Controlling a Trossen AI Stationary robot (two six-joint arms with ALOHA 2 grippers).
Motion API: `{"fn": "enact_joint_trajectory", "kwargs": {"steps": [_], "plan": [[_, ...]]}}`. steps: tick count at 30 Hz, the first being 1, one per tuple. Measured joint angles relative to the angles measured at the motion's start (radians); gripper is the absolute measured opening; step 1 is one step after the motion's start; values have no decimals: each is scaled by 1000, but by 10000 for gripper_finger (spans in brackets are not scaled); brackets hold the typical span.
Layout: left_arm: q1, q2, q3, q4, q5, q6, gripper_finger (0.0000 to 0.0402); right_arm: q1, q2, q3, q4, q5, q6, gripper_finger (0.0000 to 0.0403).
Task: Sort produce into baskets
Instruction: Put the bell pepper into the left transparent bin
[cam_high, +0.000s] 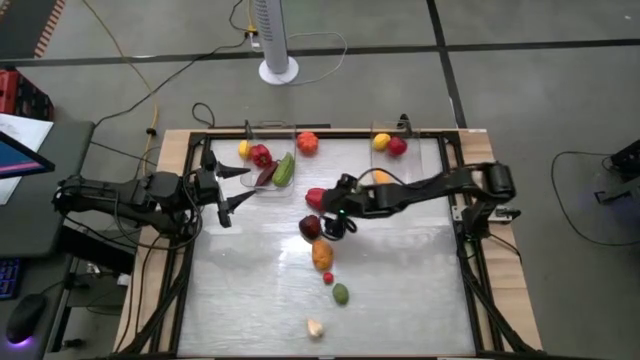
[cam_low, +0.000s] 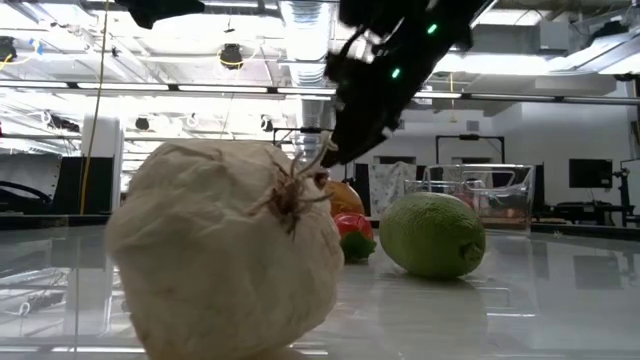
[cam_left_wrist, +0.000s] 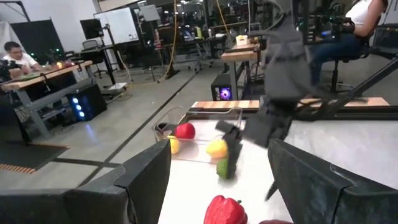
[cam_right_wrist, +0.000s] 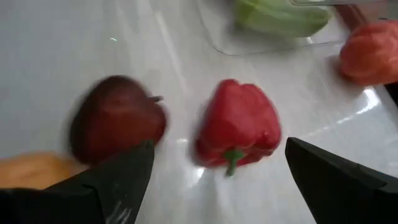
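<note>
My right gripper (cam_high: 334, 216) is open and empty, a little above the table. In the right wrist view (cam_right_wrist: 217, 186) its fingers point down at a red pepper (cam_right_wrist: 239, 127) and a dark maroon apple (cam_right_wrist: 117, 124), both lying on the table. The pepper (cam_high: 316, 198) and the apple (cam_high: 310, 227) lie at mid-table. My left gripper (cam_high: 240, 186) is open and empty beside the left clear basket (cam_high: 268, 128). This basket holds yellow, red, maroon and green pieces. The right clear basket (cam_high: 412, 140) holds a yellow and a red piece.
An orange piece (cam_high: 321, 254), a small red one (cam_high: 328, 278), a green one (cam_high: 341, 294) and a whitish one (cam_high: 316, 328) lie in a row toward the near edge. A tomato (cam_high: 307, 142) lies on the table beside the left basket. A fan stand (cam_high: 278, 68) is beyond the far edge.
</note>
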Motion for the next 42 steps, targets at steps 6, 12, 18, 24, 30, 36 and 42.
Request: {"fn": "enact_joint_trajectory", "kwargs": {"steps": [6, 12, 18, 24, 30, 36, 42], "plan": [[0, 0, 0, -2, 0, 11, 256, -58, 59, 38, 92, -76, -57, 399], [0, 0, 0, -9, 0, 20, 256, -131, 59, 17, 130, -168, -50, 396], [0, 0, 0, -9, 0, 20, 256, -144, 59, -57, 239, -183, -46, 390], [0, 0, 0, -2, 0, 20, 256, -148, 60, -117, 340, -200, -27, 389], [0, 0, 0, -2, 0, 20, 256, -157, 80, -129, 387, -208, -26, 388], [0, 0, 0, -1, -1, 21, 256, -162, 170, -131, 428, -246, -24, 375], [0, 0, 0, -2, -1, 29, 256, -159, 189, -130, 460, -237, -25, 332]]}}
